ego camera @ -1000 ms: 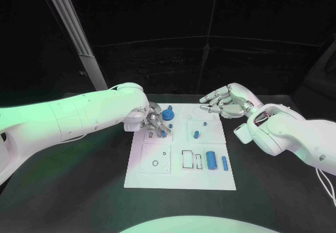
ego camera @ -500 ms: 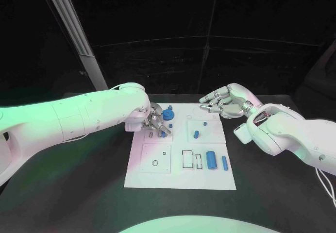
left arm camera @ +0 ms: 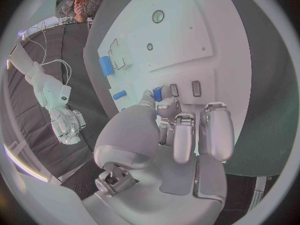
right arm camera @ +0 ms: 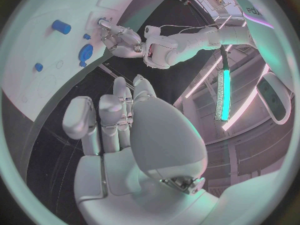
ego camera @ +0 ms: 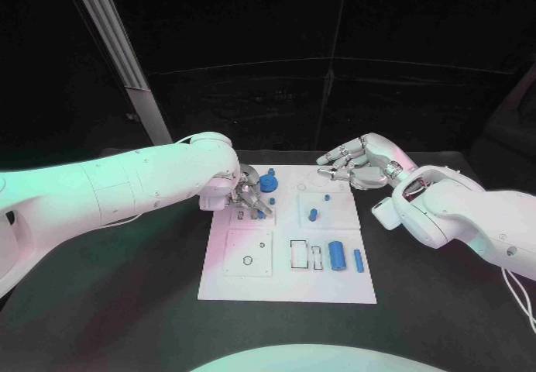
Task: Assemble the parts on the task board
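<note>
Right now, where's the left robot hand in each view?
Head view: left robot hand over the task board's far left part.
Left wrist view: large in the circle's middle, fingertips at the board.
Right wrist view: small, at the board's edge.
Shared landmark: the task board.

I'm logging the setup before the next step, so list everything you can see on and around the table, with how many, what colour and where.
Table: one, black, under everything.
Task board: one, white, in the middle of the table.
Gear-like part: one, blue, at the board's far left, by the left hand.
Small parts: two, blue, in the board's far right section.
Cylinder: one, blue, near right part of the board.
Bar: one, blue, right of the cylinder.
Small part: one, blue, at the left hand's fingertips; whether it is held I cannot tell.
Left hand: silver, over the board's far left section.
Right hand: silver, at the board's far right corner, holding nothing.
</note>
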Tool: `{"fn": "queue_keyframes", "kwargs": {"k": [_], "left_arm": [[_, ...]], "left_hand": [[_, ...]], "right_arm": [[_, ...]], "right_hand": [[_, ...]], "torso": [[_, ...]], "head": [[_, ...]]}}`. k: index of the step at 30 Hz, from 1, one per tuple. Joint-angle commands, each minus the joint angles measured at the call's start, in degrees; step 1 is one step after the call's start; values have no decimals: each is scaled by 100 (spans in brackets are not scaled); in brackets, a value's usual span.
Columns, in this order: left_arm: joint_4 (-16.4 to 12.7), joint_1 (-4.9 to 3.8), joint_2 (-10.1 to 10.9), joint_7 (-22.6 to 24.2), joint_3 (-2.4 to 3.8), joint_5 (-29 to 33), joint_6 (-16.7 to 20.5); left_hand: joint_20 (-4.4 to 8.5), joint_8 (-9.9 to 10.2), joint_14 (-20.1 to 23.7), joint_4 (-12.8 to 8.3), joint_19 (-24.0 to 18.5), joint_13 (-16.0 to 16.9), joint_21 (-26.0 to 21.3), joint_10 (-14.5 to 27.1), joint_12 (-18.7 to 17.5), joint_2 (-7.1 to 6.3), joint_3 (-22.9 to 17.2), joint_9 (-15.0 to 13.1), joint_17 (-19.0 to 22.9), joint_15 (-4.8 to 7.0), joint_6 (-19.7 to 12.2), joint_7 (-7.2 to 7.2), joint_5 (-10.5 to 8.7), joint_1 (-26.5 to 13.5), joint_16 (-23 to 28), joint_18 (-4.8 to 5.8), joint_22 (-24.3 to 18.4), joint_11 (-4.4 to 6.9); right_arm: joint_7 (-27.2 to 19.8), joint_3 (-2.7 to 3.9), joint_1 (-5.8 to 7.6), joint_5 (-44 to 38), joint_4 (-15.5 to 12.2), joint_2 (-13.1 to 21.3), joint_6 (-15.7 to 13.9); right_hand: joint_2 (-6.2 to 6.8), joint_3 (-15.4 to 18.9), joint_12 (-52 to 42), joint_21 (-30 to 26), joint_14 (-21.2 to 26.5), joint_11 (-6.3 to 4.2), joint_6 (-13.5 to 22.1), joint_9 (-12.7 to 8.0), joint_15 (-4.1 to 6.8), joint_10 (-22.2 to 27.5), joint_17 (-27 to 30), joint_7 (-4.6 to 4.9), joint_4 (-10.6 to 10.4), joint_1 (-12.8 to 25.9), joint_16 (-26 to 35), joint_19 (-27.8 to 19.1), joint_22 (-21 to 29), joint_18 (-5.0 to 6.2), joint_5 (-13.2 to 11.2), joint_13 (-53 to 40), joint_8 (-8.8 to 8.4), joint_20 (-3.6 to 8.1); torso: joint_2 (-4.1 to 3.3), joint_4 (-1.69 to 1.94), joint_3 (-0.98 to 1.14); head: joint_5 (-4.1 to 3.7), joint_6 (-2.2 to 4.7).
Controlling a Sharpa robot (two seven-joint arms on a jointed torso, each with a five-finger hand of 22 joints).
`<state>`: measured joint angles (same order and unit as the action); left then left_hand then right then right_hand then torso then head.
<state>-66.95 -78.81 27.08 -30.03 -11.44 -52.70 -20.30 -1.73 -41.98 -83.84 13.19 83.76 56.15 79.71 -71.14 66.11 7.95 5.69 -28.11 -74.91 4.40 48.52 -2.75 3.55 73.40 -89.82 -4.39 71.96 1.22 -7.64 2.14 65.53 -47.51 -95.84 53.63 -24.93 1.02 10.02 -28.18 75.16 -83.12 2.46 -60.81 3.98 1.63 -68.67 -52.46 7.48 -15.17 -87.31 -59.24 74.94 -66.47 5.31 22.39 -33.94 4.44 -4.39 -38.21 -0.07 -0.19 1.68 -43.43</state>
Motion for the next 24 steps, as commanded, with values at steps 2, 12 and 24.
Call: {"fn": "queue_keyframes", "kwargs": {"k": [2,12,24], "left_arm": [[1,-4,-1,-5,2,-23,-19],[-66,-3,111,188,2,151,137],[-357,-3,371,185,1,276,594]], "left_hand": [[33,24,-616,-215,-35,-37,-19,64,-51,103,-368,1,-1509,55,-98,14,37,382,-18,64,-17,21],[49,92,-616,-488,-26,-126,-23,65,-164,-411,-2422,-1,-1509,15,-169,-43,494,534,-18,63,8,18],[18,-150,-616,-820,12,-65,17,-82,-52,-1137,-4537,-215,-1509,26,-179,-49,520,-480,-18,81,105,-10]], "right_arm": [[5,3,11,31,0,-11,69],[41,3,11,31,36,-30,162],[66,3,11,31,115,-34,230]], "right_hand": [[-46,-11,-28,-41,42,-4,34,-7,16,44,8,4,9,-14,37,-49,15,12,22,-9,5,-12],[-57,-20,-39,-61,60,-1,40,-5,9,65,25,7,18,-48,56,-76,39,18,43,-16,8,-17],[-74,-41,-59,-83,84,2,38,0,5,106,38,12,36,-122,75,-112,61,25,137,-28,22,-25]], "torso": [[-2,1,1],[-4,5,1],[4,18,1]], "head": [[8,-1],[11,-7],[48,7]]}}
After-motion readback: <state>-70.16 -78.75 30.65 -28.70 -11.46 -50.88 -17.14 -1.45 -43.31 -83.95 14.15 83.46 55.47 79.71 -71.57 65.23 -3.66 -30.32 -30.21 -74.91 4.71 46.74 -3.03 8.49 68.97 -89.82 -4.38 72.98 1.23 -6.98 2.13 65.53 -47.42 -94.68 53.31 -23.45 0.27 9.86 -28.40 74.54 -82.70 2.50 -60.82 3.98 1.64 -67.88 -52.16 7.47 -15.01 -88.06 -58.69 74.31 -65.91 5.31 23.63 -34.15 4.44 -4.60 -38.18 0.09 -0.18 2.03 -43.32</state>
